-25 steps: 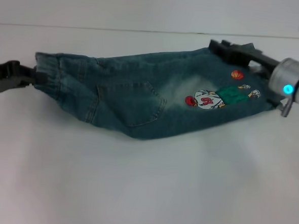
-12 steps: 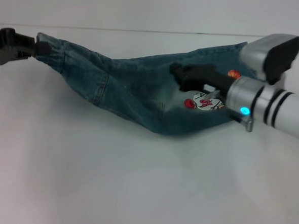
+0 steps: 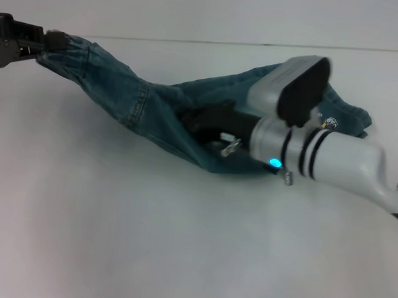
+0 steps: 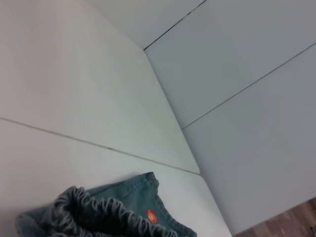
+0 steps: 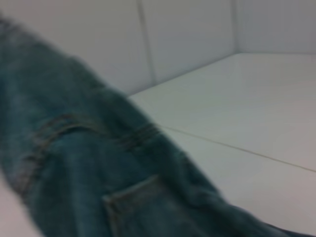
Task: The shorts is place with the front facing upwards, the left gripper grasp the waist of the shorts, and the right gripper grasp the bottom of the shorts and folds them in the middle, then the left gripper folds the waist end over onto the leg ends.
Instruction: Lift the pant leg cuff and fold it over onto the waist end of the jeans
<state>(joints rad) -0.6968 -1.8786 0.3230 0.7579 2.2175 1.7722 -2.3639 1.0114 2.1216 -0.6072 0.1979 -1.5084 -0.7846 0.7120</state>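
The blue-green denim shorts (image 3: pixel 154 109) hang stretched between my two grippers above the white table. My left gripper (image 3: pixel 45 41) is at the far upper left, shut on the waist of the shorts (image 4: pixel 101 213), whose gathered elastic band fills the near edge of the left wrist view. My right gripper (image 3: pixel 191 119) is at the middle of the shorts, its black fingers buried in bunched denim and shut on the fabric it carries. The leg ends (image 3: pixel 349 116) lie crumpled behind its grey wrist (image 3: pixel 287 149). A pocket seam (image 5: pixel 133 195) shows close up in the right wrist view.
The white table (image 3: pixel 112 238) stretches out in front of the shorts. A white wall (image 3: pixel 194 13) rises behind it. My right arm's pale forearm (image 3: pixel 360 169) crosses the right side above the table.
My left gripper has lifted the waist up and back to the upper left. My right gripper has swept left from the leg hems to the middle, bunching the denim and covering the print.
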